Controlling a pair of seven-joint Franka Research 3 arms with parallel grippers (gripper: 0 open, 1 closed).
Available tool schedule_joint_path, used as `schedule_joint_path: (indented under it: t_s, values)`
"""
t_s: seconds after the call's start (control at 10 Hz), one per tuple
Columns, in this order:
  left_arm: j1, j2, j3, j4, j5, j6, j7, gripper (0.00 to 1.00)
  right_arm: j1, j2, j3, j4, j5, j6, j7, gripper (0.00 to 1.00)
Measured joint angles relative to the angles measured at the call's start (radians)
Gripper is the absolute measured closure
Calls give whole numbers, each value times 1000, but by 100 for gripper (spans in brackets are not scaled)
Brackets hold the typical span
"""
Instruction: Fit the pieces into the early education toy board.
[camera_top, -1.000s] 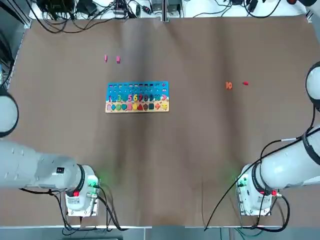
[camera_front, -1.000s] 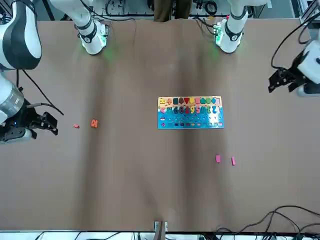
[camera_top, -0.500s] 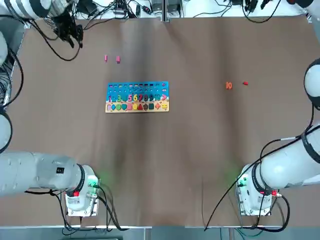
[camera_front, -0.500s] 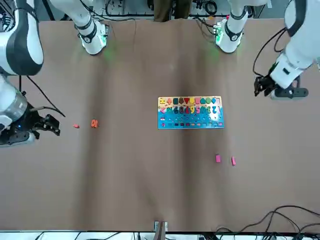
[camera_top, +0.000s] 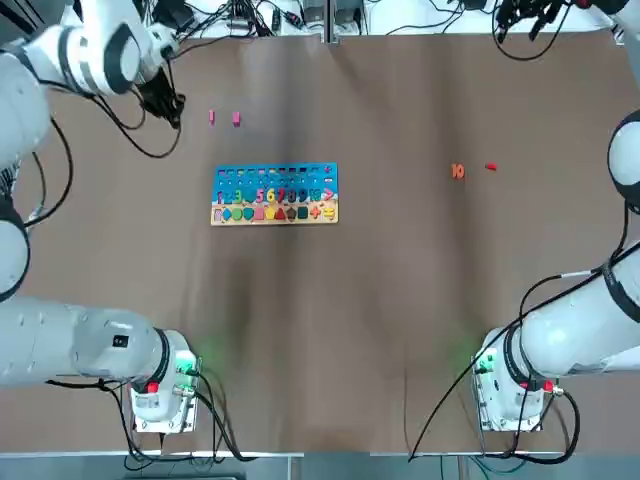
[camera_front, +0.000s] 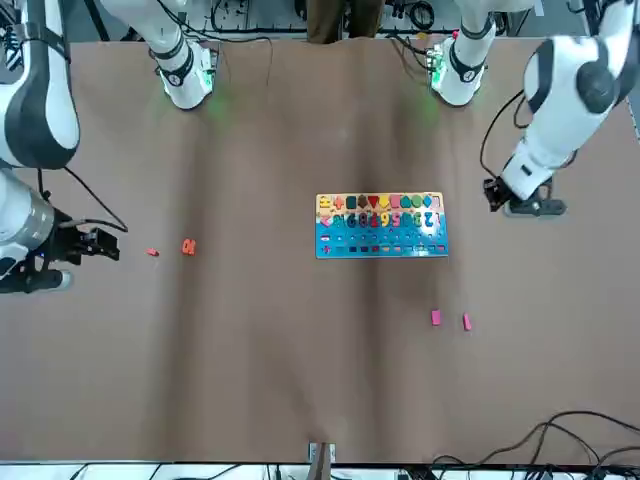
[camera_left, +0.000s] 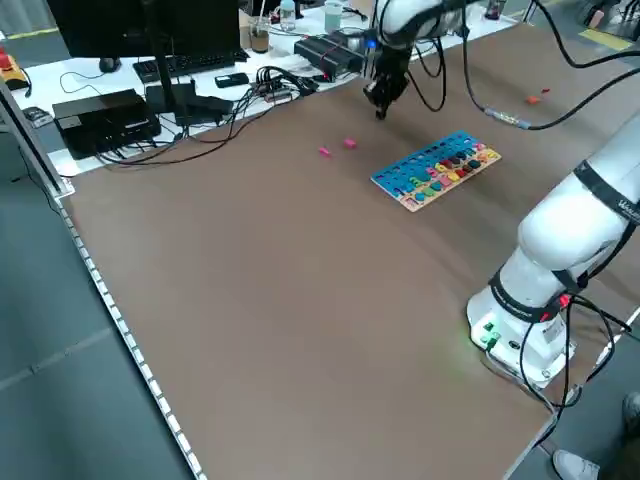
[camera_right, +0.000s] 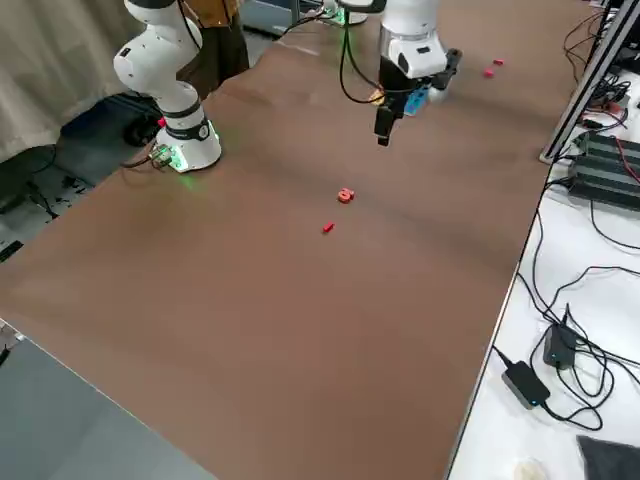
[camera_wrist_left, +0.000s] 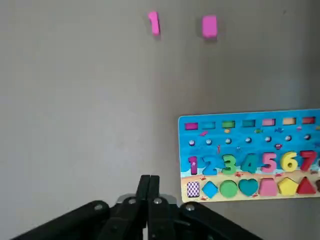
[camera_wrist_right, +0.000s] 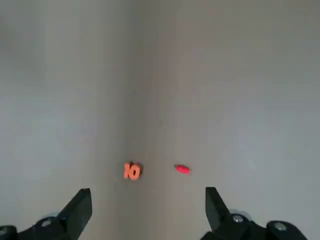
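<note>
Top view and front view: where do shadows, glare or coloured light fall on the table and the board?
Top view: a dark band runs over the table through the toy board; green light glows on the cloth beside the left arm's base and the right arm's base. Front view: pale glare lies on the board's blue part, toward that picture's right; the green glow shows again.

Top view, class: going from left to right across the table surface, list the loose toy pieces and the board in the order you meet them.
Thin pink piece → wider pink piece → toy board → orange "10" → small red piece.
</note>
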Motion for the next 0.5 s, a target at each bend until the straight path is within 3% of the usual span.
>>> schedule_joint_path:
  t_s: [0.3, 0.5]
  values:
    - [2, 111, -17, -72, 0, 183, -2, 99, -71, -14, -6, 1, -1, -115, 66, 0]
    - [5, 198, -16, -78, 0, 260, -4, 99, -105, -13, -7, -29, 0, -114, 75, 0]
